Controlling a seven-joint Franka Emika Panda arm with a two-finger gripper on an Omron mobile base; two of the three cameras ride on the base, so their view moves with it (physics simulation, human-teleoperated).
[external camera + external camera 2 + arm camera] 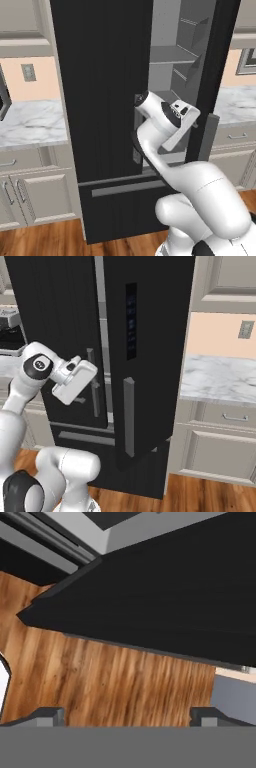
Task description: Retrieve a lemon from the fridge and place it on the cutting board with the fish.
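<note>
Tall black fridge (105,115) centre frame in the left base view, right door swung open, grey shelves (172,55) exposed in the gap between the closed left door and the open door's edge. Lemon, cutting board and fish not discernible on the shelves or elsewhere.

White arm (200,200) rising from lower right of the left base view, wrist bent toward the gap at the height of the lower shelves. Gripper itself in plain view beyond the wrist there; seen in the hand view (127,714) as two dark fingertips (47,714) at the bottom edge, set wide apart, nothing between them.

Hand view looking down past the black underside of the open door (165,607) onto a wood floor (115,682), a pale strip of fridge interior at the top edge.

Right base view: open door (150,356) in the foreground with a long grey vertical handle (129,416) and a dark panel above it; arm's hand beside the left door handle (91,381), contact not determinable.

Marble surface (30,122) and beige cabinets (35,190) to the left of the fridge in the left base view; a second marble surface (220,378) with a drawer beneath to the right in the right base view.
</note>
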